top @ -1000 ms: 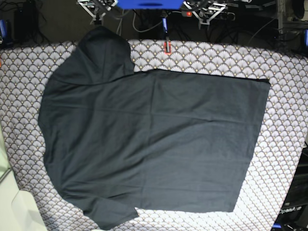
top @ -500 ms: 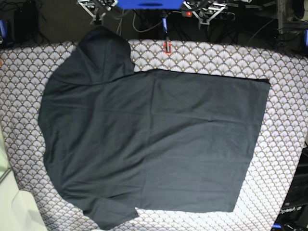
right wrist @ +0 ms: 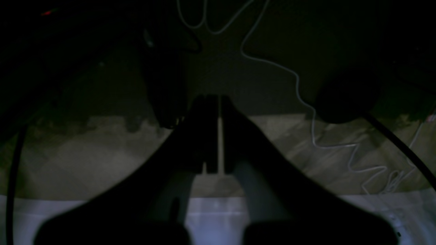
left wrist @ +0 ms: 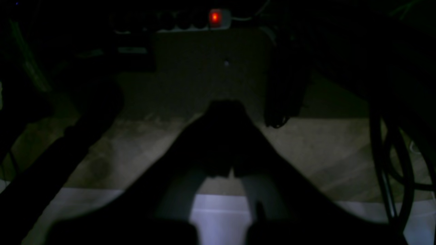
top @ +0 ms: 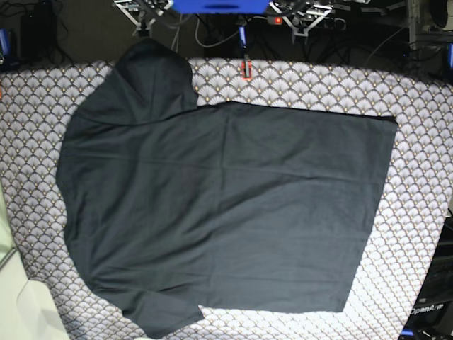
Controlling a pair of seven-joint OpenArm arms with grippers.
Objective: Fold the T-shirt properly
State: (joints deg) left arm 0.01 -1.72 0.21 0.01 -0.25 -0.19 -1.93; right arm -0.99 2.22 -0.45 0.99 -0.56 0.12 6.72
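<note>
The black T-shirt point(top: 226, 205) lies spread flat on the table in the base view, its hem toward the right and its shoulders toward the left. One sleeve point(top: 156, 71) points to the far edge, the other point(top: 163, 315) to the near edge. Neither gripper touches it. In the dim left wrist view my left gripper point(left wrist: 223, 109) is shut and empty, hanging over the floor behind the table. My right gripper point(right wrist: 212, 100) is likewise shut with nothing held, only a thin slit between its fingers.
A white-grey scallop-patterned cloth point(top: 318, 85) covers the table under the shirt. A small red and black object point(top: 245, 69) sits at the far edge. Arm mounts point(top: 301, 14) stand behind it. A power strip with a red light point(left wrist: 214, 17) and a white cable point(right wrist: 299, 95) lie on the floor.
</note>
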